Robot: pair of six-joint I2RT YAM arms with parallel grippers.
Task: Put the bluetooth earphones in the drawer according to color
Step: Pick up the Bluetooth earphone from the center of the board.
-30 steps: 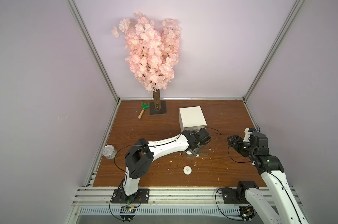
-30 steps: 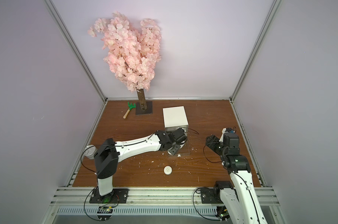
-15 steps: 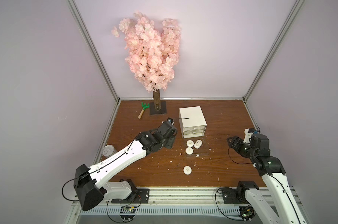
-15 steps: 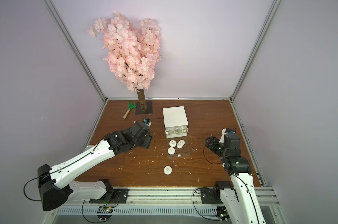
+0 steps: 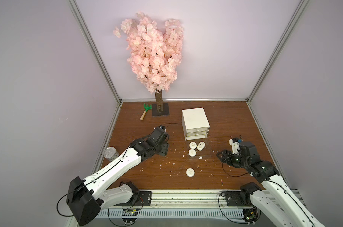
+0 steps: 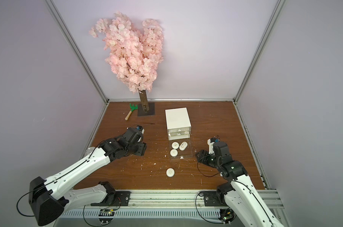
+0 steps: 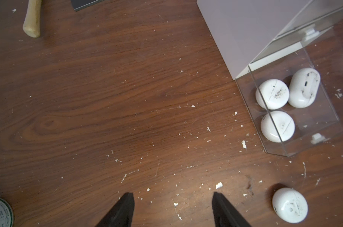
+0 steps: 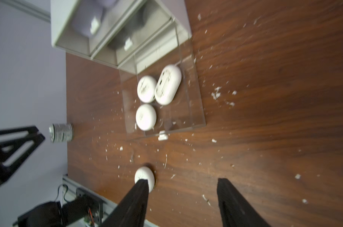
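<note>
Left jaws hung released, empty. The loose white earphone case point(image 5: 190, 172) lay near the table's point(image 5: 156, 180) front edge, short of the clear open drawer point(image 5: 207, 152) holding three white cases point(image 5: 192, 145). Right jaws stood released, empty. We judged the loose one light, hard, slippery: pinch across its middle. Scratched, crumb-strewn wood; ample room around.

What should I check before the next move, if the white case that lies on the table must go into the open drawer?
1. Is the bottom drawer pulled out? Ok.
2. Is there free floor in it beside the three white cases? Ok.
3. Does the colour match? The loose case is white too: ok.
4. Is the right gripper open and empty? Ok.
5. Is the left gripper open, empty and away from the drawer? Ok.
</note>
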